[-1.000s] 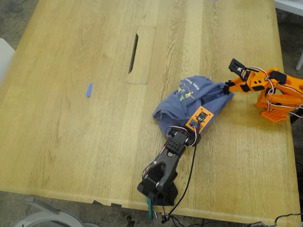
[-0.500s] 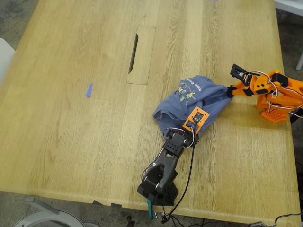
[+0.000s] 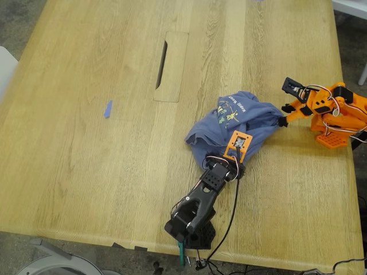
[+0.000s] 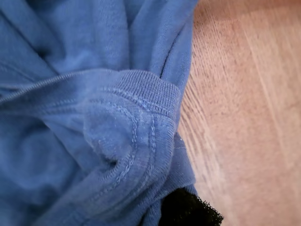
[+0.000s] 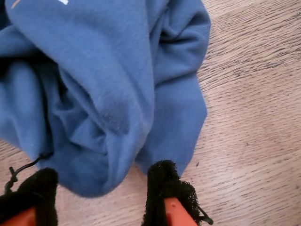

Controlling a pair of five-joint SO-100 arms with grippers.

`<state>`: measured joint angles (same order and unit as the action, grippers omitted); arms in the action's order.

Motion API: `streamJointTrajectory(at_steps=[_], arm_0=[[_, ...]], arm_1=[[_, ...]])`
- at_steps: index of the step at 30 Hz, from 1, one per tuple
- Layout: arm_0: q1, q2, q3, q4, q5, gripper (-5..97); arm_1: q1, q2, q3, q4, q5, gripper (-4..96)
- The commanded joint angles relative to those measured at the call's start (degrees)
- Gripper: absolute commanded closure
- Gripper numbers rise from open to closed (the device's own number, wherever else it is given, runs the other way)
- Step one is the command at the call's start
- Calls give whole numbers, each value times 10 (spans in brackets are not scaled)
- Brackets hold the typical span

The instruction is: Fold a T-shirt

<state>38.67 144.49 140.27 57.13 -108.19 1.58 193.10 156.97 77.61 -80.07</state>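
The slate-blue T-shirt (image 3: 221,129) lies crumpled on the wooden table (image 3: 86,172), its small print (image 3: 229,109) facing up. The orange arm at the exterior view's right holds the shirt's edge in my first gripper (image 3: 283,121). In the first wrist view a ribbed, stitched hem of the T-shirt (image 4: 136,117) bunches right at my first gripper (image 4: 186,209), which looks shut on it. The black arm from the near edge has my second gripper (image 3: 239,140) on the shirt. Its black fingertips (image 5: 164,183) stand apart, open, either side of a fold of the T-shirt (image 5: 108,108).
A small blue tape scrap (image 3: 108,109) lies toward the exterior view's left. A long slot (image 3: 162,64) is cut into the table beyond the shirt. The black arm's base (image 3: 189,226) sits at the near edge, and the orange arm's base (image 3: 338,126) at the exterior view's right.
My first gripper has moved toward the near edge and the exterior view's right, drawing the shirt's edge with it. My second gripper shifted only slightly on the shirt.
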Motion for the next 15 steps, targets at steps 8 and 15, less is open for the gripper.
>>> streamJointTrajectory(at_steps=[8,15], arm_0=[[95,14,-49,-8,-141,381],[153,0,-77,-17,-136,385]], arm_1=[[-40,-4,-75,51,7,550],[-34,-26,-108,45,4,552]])
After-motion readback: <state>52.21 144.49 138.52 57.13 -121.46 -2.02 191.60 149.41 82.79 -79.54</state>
